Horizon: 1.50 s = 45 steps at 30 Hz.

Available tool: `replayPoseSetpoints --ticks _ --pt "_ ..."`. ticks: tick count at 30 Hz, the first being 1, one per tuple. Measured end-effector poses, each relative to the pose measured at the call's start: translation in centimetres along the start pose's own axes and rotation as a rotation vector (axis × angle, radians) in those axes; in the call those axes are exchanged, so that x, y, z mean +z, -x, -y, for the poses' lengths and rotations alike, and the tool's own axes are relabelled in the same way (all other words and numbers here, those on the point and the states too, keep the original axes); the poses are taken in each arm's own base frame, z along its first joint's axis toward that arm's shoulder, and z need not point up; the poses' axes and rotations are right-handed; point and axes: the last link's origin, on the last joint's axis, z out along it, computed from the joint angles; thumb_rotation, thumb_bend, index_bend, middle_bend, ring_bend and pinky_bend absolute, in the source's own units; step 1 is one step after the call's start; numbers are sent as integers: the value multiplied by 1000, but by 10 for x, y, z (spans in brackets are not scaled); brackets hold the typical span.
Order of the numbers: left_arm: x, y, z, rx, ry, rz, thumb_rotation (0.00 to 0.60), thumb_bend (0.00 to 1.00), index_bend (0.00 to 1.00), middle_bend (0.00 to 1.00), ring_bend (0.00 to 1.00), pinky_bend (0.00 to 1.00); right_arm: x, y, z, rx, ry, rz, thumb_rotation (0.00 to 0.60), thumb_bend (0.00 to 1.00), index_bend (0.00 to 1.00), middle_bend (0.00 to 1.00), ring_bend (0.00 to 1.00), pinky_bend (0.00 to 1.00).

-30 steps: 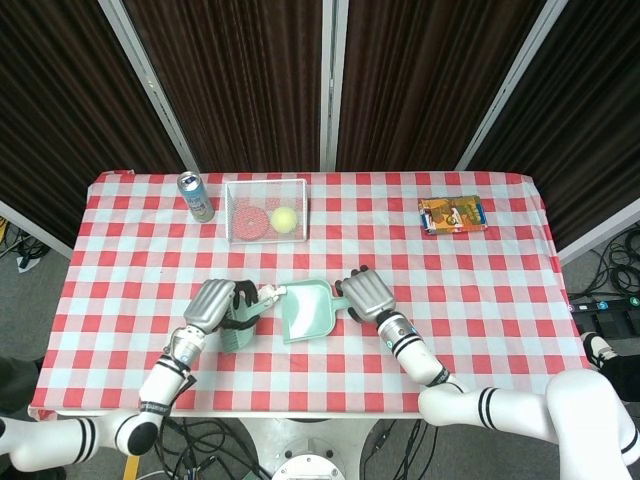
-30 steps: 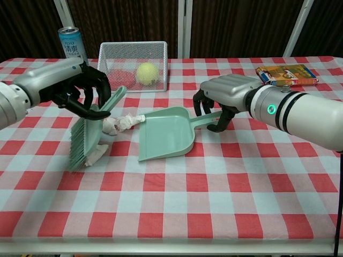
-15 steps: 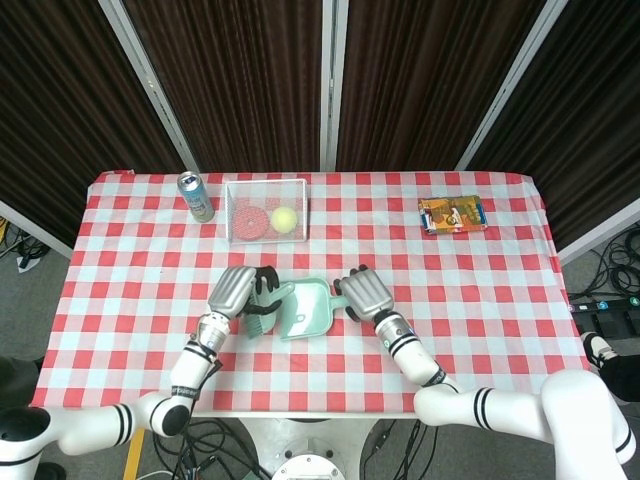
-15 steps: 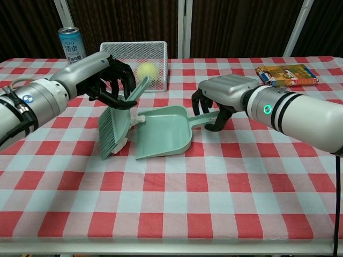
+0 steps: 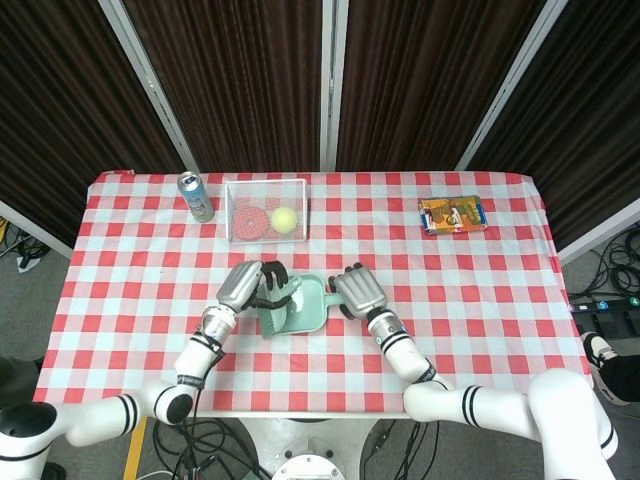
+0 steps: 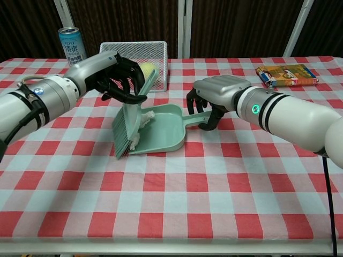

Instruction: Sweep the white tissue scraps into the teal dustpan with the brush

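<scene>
both hands are closed on tools at the middle of the checked table (image 6: 225, 176). the left hand (image 6: 115, 75) has its dark fingers (image 6: 130, 85) wrapped around the handle of the teal brush (image 6: 128, 124), which hangs tilted with its bristles down at the open mouth of the dustpan (image 6: 163, 128); the bristle tips sit at the pan's front lip, touching or nearly touching the cloth. from the head view the same left hand (image 5: 250, 285) covers the brush (image 5: 274, 312) from the left, its fingers curled tight over it. the right hand (image 6: 214, 93) grips the dustpan's handle, fingers folded down around it, and holds the pan flat on the table; in the head view this right hand (image 5: 355, 290) sits just right of the dustpan (image 5: 308, 310). a white tissue scrap (image 6: 148, 114) lies inside the pan against the brush, and more white shows behind the lower bristles. at the back stand a wire basket (image 6: 128, 53) with a yellow ball (image 6: 147, 68) inside, a drink can (image 6: 72, 43) to its left, and a coloured packet (image 6: 286, 74) far to the right.
</scene>
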Motion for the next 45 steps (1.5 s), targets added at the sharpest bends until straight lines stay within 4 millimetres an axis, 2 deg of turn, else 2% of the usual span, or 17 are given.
replayPoseSetpoints --ticks 8,20,29,32,34,39,42,45 --pt "15 9 -19 -51 81 45 600 482 576 588 571 842 0 1 0 26 1 -6 600 398 647 574 313 241" --pt "25 18 -35 -138 98 89 600 482 576 588 557 841 -2 6 -5 105 4 -4 600 401 648 575 313 239" --pt "21 9 -48 -180 132 76 600 482 576 588 546 842 -3 9 -9 123 3 -3 600 396 645 572 303 236" --pt "17 1 -48 -174 143 58 600 482 576 588 547 841 -4 9 -10 127 4 -2 600 372 595 542 291 230" --pt "13 -4 -48 -156 152 46 600 482 576 587 546 842 -5 10 -10 129 4 1 600 330 528 507 271 224" --pt "0 -16 -46 -108 171 23 600 482 576 587 540 841 -5 10 -10 131 8 3 600 174 355 395 176 182" --pt "-8 -23 -42 -83 175 14 600 482 576 587 540 841 -6 10 -10 131 11 3 600 113 303 348 136 155" --pt "-16 -29 -38 -44 174 12 600 482 576 587 540 841 -7 10 -11 133 16 -1 600 97 268 324 127 153"
